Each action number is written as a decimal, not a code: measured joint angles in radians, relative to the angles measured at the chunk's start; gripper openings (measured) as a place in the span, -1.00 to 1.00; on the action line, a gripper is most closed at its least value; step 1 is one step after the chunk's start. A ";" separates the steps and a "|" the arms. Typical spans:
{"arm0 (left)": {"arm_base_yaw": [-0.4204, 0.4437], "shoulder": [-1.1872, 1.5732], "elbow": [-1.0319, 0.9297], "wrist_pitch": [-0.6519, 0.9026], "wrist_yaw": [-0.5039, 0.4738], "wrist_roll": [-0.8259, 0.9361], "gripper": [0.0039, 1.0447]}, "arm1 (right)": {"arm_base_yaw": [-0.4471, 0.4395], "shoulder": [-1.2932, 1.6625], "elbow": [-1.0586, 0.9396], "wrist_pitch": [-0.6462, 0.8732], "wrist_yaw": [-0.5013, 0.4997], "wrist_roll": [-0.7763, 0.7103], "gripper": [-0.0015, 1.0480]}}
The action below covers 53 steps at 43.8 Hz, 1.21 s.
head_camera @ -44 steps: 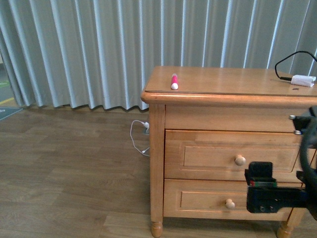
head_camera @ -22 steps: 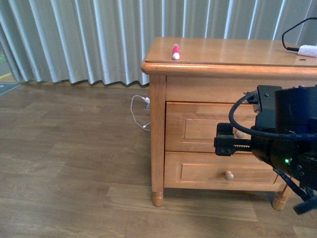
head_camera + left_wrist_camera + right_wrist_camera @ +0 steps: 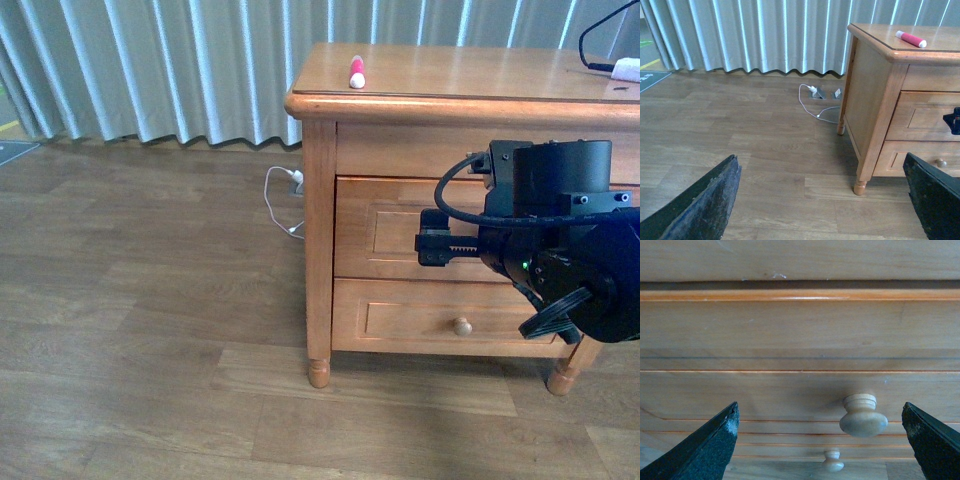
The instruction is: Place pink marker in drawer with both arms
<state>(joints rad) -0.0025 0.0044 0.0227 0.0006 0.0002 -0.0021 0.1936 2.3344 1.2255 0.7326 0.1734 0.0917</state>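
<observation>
Marker [image 3: 355, 72] unmoved near cabinet top [image 3: 450, 70] left edge; right gripper [image 3: 820, 410] has risen to the drawer [image 3: 380, 235], gaping wide before its knob [image 3: 863, 417], gripping nothing; left gripper [image 3: 821, 159] gapes empty.

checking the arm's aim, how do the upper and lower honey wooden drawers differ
The upper honey wooden drawer has the open right gripper facing its pale round knob; the lower drawer has no gripper at it. In the front view the right arm hides the upper knob; the lower knob shows. Both are shut, with panelled fronts.
</observation>
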 joint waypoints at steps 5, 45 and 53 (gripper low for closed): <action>0.000 0.000 0.000 0.000 0.000 0.000 0.89 | -0.022 0.027 0.038 -0.010 -0.010 -0.016 0.83; 0.000 0.000 0.000 0.000 0.000 0.000 0.89 | -0.051 0.010 -0.060 0.026 -0.063 -0.023 -0.54; 0.000 0.000 0.000 0.000 0.000 0.000 0.89 | -0.044 -0.091 -0.324 0.204 -0.062 0.003 -0.55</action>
<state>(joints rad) -0.0025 0.0044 0.0227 0.0006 -0.0002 -0.0021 0.1493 2.2436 0.9012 0.9371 0.1116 0.0952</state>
